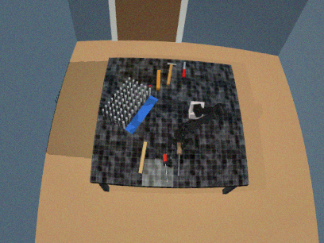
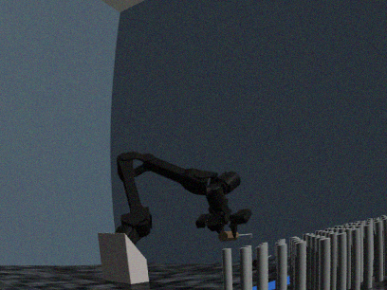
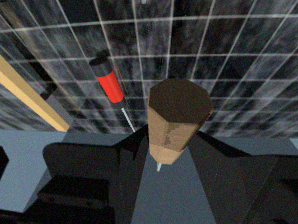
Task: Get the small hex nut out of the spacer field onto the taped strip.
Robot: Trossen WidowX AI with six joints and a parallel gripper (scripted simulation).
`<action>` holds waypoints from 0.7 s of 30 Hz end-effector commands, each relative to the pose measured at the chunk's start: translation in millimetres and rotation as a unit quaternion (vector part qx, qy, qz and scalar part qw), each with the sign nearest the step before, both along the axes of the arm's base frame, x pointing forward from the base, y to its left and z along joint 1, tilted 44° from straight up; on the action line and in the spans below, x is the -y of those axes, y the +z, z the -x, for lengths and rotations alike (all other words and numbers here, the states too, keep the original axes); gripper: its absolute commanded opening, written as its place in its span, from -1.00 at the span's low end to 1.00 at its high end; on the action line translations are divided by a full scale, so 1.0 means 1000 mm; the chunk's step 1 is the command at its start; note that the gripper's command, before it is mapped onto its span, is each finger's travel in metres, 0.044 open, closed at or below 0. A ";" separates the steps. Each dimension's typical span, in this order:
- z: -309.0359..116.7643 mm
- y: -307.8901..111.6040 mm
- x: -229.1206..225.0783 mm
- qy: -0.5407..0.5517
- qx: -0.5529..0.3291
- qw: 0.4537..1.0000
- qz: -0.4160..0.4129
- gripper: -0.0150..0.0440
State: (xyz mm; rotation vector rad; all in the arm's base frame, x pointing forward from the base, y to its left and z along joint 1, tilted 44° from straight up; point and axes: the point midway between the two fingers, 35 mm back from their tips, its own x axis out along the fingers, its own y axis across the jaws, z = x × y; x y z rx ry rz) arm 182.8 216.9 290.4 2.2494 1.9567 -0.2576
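My gripper (image 1: 179, 143) (image 2: 229, 233) (image 3: 167, 129) is shut on the brown wooden handle (image 1: 179, 149) (image 2: 227, 236) (image 3: 172, 132) of a tool with a thin metal shaft (image 1: 179, 166) (image 2: 246, 235) (image 3: 159, 166). The exterior view shows the handle raised above the table. The shaft's far end is hidden in the wrist view. The grey metal spacers (image 1: 125, 104) (image 2: 324, 261) stand in rows at the left of the table in the top view. The blue taped strip (image 1: 141, 114) (image 2: 271, 285) lies along their front. I cannot make out the hex nut.
A red-handled tool (image 1: 165, 158) (image 3: 111, 87) and a pale wooden stick (image 1: 143, 157) (image 3: 31, 97) lie left of the held tool. An orange stick (image 1: 158, 80), a hammer-like tool (image 1: 169, 75) and another red-handled tool (image 1: 183, 72) lie at the back. A white block (image 1: 192, 115) (image 2: 115, 258) stands by the arm base.
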 end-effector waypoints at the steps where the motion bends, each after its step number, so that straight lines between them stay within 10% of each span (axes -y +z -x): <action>1: 0.009 0.021 0.015 0.002 0.010 1.000 -0.008 -0.49; 21: 0.012 0.036 0.041 -0.008 0.120 0.992 0.020 -0.49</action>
